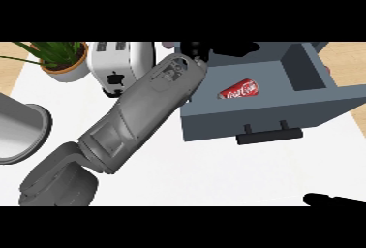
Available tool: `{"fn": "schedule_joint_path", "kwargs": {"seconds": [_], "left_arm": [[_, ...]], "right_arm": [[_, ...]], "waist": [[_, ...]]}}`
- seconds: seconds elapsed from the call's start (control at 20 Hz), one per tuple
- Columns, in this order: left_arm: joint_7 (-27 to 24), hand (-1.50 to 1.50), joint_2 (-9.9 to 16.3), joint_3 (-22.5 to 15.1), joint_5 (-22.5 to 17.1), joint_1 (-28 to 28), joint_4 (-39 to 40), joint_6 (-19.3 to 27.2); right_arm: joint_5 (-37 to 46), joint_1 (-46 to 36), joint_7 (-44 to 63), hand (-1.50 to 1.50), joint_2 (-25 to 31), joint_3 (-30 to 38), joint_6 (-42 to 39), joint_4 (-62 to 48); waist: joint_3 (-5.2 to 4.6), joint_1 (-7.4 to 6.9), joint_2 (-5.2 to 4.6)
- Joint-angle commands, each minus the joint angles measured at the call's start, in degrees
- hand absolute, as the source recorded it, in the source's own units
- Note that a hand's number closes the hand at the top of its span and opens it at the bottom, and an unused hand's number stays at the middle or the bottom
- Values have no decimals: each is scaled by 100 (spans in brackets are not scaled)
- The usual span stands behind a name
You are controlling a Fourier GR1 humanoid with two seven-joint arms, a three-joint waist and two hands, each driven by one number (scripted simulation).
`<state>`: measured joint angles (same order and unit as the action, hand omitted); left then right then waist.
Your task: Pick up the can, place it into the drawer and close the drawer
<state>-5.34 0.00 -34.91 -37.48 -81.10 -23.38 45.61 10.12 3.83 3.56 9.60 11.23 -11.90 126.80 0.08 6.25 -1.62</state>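
White counter [214, 169] fills the view. Grey drawer [314, 104] sits pulled open at upper right, black handle [270, 135] on its front wall facing the near edge. Left forearm runs diagonally from lower left up to the drawer's far left corner; the left hand [194, 48] is only partly visible at the top edge, dark shapes above the drawer's back, so cannot tell if its fingers are spread or curled. It does not appear to hold anything. Right hand [332, 199] shows only as a black bit at the lower right edge, low and idle; finger state can't be read either.

Red can [239, 90] lies on its side inside the drawer, on the drawer floor, left of centre, apart from the left hand.

Step, judged: can placement looks done, closing the drawer is what remains. Next move calls for getting the left arm clear of the drawer's inside, then pushing the front wall or handle away from the robot until it shuts.

Also there: toaster [121, 63], potted plant [61, 58], grey pot [18, 128] at left.
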Motion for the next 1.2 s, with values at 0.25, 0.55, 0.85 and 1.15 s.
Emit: {"fn": "schedule_joint_path", "kwargs": {"seconds": [0.25, 0.55, 0.85, 1.15], "left_arm": [[-413, -150, 0, 215, -282, -160, 44, 87], [-102, -150, 0, 128, -268, -357, -86, 214], [170, -150, 148, 139, -127, -307, -268, 151], [699, -150, 648, -3, 104, 88, -1067, 102]], "right_arm": [[1820, -329, -155, -150, 380, -616, 217, -131], [3519, -593, -236, -150, 461, -1426, 606, -889], [4529, -686, -340, -150, 394, -1824, 1056, -1877], [4929, -1183, -460, -150, 124, -1688, 1803, -3139]], "waist": [[-7, -271, 38], [-8, -510, 97], [-7, -658, 157], [-7, -796, 199]]}}
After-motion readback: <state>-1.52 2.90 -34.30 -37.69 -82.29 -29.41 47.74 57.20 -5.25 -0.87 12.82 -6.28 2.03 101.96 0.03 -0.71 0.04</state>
